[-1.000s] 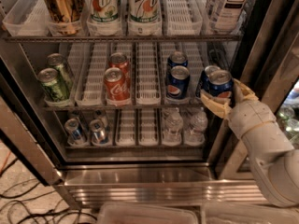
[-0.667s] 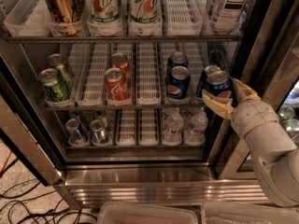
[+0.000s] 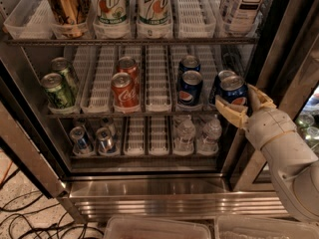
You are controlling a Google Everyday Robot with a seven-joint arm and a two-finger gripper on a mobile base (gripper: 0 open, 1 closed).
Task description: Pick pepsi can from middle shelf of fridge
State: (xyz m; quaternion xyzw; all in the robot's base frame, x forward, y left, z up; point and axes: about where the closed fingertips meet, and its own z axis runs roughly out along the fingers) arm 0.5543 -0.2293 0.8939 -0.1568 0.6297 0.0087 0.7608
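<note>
pepsi can is the front one in the far-right lane of the middle shelf, upright, at the shelf's front edge. gripper is on it from the right. the lower finger lies across the can's lower front and the other sits against its right side, so it reads to me as clamped on the can, not just bracketing it. change over the last second is small: arm and gripper have drifted a touch right and down, and the can has shifted with them. the rear blue can behind it and the next-lane pepsi cans haven't budged. that co-motion is the best evidence the grasp took (the far-side contact isn't visible). for the task: grasp looks done and extraction is barely started. the can is not yet out of the fridge, and its base is hidden behind the finger, so i can't say if it's lifted. next should be a straight pull outward. watch the dark door edge just right of the wrist. coca-cola can and green can sit well to the left, out of play.
</note>
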